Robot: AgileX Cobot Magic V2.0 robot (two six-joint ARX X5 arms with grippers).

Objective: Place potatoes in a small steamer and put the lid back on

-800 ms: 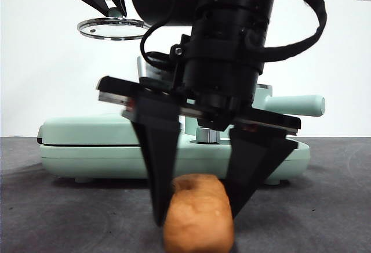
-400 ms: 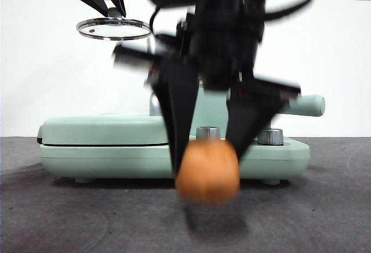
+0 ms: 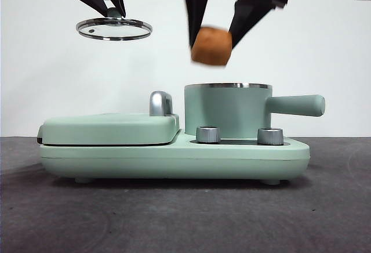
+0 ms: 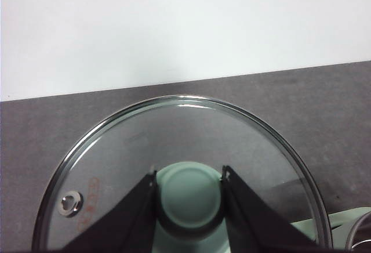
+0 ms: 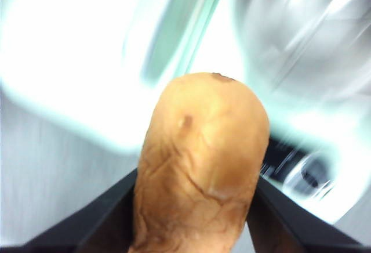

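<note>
My right gripper is shut on the orange-brown potato and holds it high in the air, just above the open mint-green steamer pot with its steel rim and side handle. The potato fills the right wrist view, with the background blurred. My left gripper is shut on the mint-green knob of the glass lid and holds it level in the air at the upper left, well clear of the pot. The lid also shows in the left wrist view.
The pot sits on a mint-green cooker base with two steel dials. A flat griddle cover with a chrome handle lies to the pot's left. Dark table in front.
My right gripper closed on the potato on the table, lifted it high and carried it back over the steamer pot. The left gripper with the lid has stayed put.
</note>
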